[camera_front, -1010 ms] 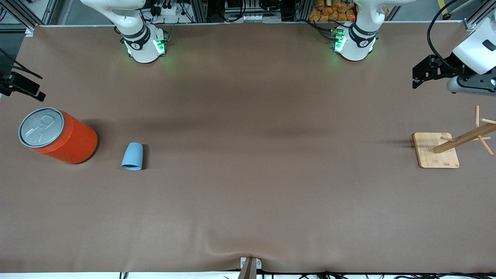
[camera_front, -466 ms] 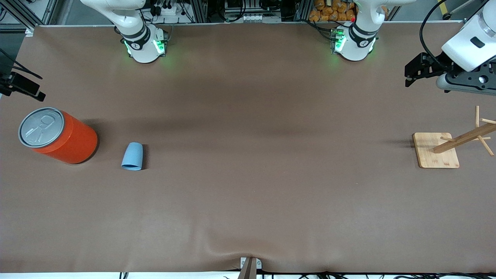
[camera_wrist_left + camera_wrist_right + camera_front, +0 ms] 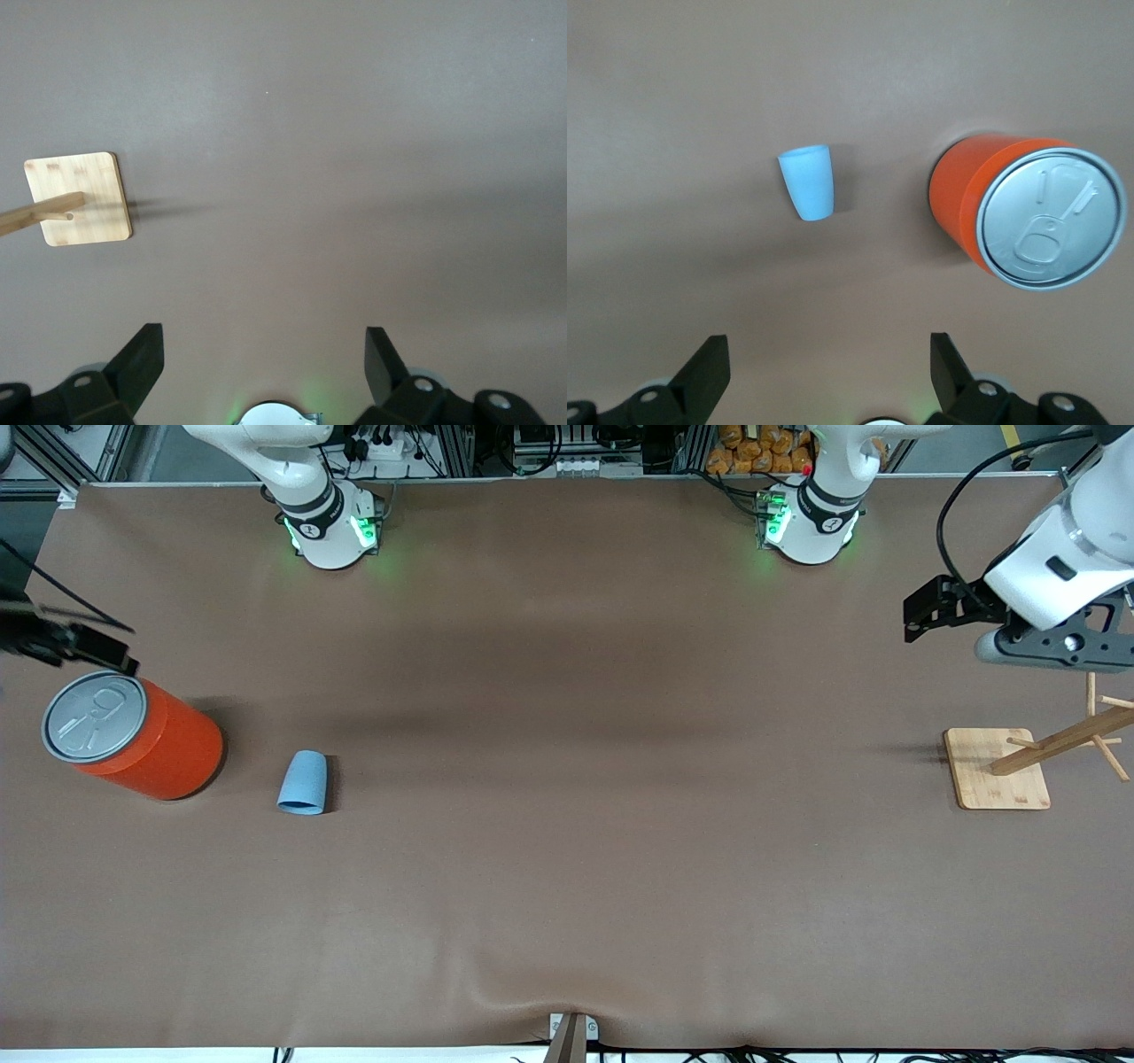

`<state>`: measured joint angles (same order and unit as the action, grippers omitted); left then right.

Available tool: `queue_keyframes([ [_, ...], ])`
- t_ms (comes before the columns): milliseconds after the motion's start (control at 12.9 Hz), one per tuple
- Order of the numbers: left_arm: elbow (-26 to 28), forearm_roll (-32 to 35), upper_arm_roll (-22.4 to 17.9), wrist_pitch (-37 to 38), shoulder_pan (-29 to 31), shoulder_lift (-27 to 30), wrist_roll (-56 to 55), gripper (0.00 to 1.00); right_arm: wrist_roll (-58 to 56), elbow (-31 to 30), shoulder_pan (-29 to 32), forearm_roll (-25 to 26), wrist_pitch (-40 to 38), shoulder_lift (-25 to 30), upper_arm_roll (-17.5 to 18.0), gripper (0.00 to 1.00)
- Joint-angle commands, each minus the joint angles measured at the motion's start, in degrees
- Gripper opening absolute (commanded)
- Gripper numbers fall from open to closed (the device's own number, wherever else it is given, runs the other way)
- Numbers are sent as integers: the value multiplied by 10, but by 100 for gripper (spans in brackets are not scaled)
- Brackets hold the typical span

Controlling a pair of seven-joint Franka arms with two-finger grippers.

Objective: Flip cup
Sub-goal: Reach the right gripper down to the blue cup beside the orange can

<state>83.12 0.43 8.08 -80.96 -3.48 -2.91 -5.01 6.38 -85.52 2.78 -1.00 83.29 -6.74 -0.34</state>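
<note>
Below us, the cup [image 3: 303, 782] [image 3: 807, 181] lies on its side on the brown desk [image 3: 567, 850], beside the can [image 3: 131, 735] [image 3: 1028, 212] at the right arm's end. Our right hand [image 3: 828, 376] hangs released over both. Our left hand [image 3: 264, 363], also released, hangs near the wooden rack [image 3: 1019, 766] [image 3: 75, 210].

Brown mat-covered table [image 3: 567, 868], aluminium frame rails [image 3: 53, 452] along its edge, cables [image 3: 567, 443], even light
</note>
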Motion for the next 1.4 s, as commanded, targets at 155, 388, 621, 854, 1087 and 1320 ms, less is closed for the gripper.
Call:
queue_keyframes([
  [155,-6,0,7,3,8,27,-24,100,5,-1,-9,-1,9,-71,0,100],
  [388,-7,-3,25,3,1,36,-29,100,9,-68,-35,-2,76,-66,1,100],
  [621,-15,-3,51,2,2,33,-39,100,17,-165,-38,-3,163,-66,3,100],
  [854,-14,-4,51,2,8,28,-39,100,16,-264,-45,-3,285,-59,3,100],
  [1087,-16,-9,47,0,9,24,-39,100,5,-341,-61,-3,396,-53,3,100],
  [1320,-16,-3,43,-18,12,19,-31,100,-59,-368,-68,-2,464,-65,3,100],
])
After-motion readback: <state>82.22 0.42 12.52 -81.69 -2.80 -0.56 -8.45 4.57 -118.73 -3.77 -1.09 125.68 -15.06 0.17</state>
